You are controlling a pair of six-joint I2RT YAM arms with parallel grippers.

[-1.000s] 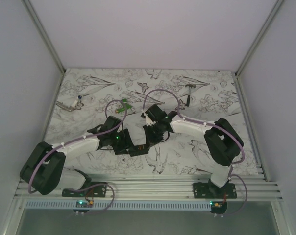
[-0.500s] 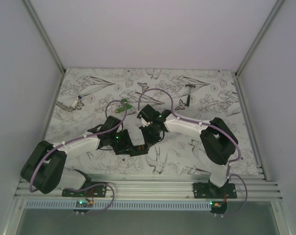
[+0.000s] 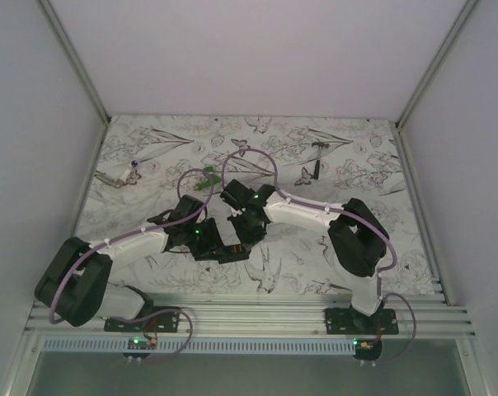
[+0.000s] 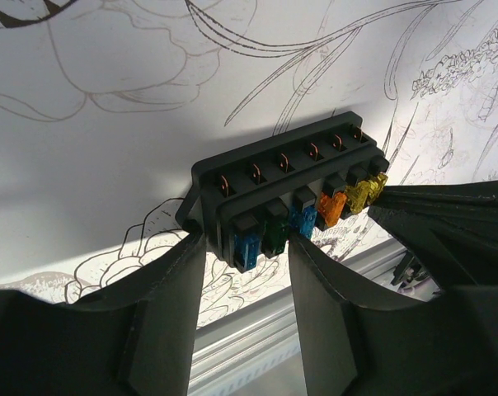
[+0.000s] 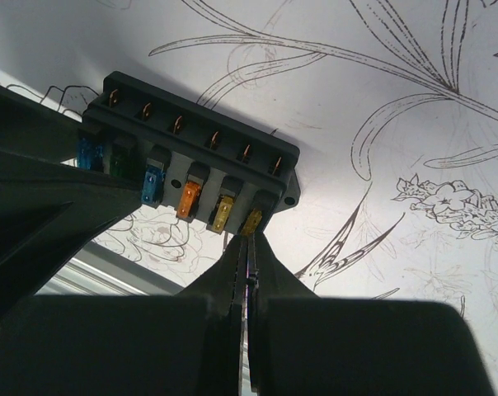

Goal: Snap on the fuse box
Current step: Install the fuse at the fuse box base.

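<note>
The fuse box (image 4: 290,194) is a black oblong box with a row of blue, green, orange and yellow fuses along its near side. My left gripper (image 4: 247,247) is shut on its left end and holds it above the patterned table. In the right wrist view the fuse box (image 5: 191,157) lies just ahead of my right gripper (image 5: 251,238). That gripper is shut, with its tips touching the end yellow fuse (image 5: 251,221). In the top view both grippers meet near the table's middle, left (image 3: 220,246) and right (image 3: 242,231), and the box is mostly in sight between them.
A small green plastic piece (image 3: 206,183) lies just behind the left arm. A dark hammer-shaped tool (image 3: 317,157) lies at the back right. A small metal object (image 3: 121,175) lies at the far left. An aluminium rail (image 3: 257,318) runs along the near edge.
My right arm has swung left, turning its shut gripper in place at the fuse box. The left arm and the box have stayed in place.
</note>
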